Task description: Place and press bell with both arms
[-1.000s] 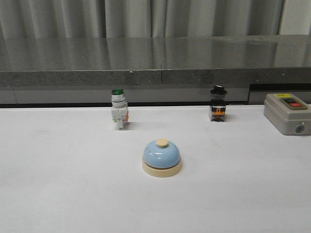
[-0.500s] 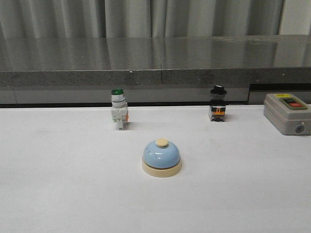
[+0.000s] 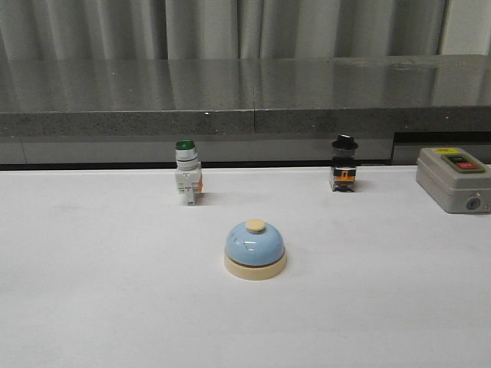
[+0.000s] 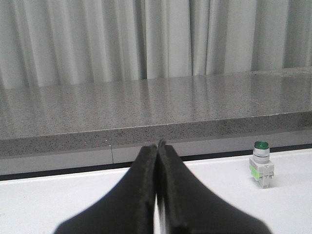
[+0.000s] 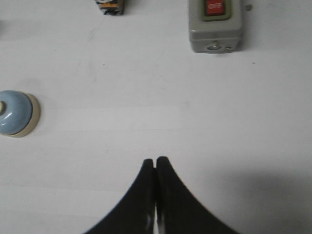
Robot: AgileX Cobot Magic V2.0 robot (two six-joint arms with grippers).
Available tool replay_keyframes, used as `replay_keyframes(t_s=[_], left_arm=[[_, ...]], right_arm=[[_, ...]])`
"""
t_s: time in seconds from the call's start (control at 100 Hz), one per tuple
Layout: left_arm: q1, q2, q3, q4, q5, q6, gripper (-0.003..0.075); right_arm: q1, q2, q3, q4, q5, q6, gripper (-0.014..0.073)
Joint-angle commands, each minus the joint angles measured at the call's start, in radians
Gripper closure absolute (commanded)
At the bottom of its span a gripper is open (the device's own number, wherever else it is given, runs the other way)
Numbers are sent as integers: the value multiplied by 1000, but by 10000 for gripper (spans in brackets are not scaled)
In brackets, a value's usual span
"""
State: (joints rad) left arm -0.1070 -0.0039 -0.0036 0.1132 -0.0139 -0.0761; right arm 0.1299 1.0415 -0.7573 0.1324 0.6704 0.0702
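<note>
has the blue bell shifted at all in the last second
No. In the front view the bell sits in the same spot, equally far in front of the green-capped switch behind it.

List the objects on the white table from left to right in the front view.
Green-capped push-button switch → light-blue call bell → black-capped switch → grey control box with red and green buttons.

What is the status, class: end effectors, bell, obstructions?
Left end effector shut, empty. Right end effector shut, empty. Bell upright on table, untouched. Nothing blocking it.
</note>
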Motion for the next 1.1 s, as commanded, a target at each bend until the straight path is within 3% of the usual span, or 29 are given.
replay_keyframes(t_s=[0.0,0.56,0.8,1.09], left_arm=[[1,-32,56,-6,-74,-9,741],[1,-32,56,-6,-74,-9,741],[1,-32,56,-6,-74,-9,741],[1,-32,56,-6,-74,-9,741]], right_arm=[[60,51,-60,6,-66,2,657],[395,567,-387,17,-146,2,657],[471,710,-510,17,-132,2,657],[490,760,-533,17,-134,2,657]])
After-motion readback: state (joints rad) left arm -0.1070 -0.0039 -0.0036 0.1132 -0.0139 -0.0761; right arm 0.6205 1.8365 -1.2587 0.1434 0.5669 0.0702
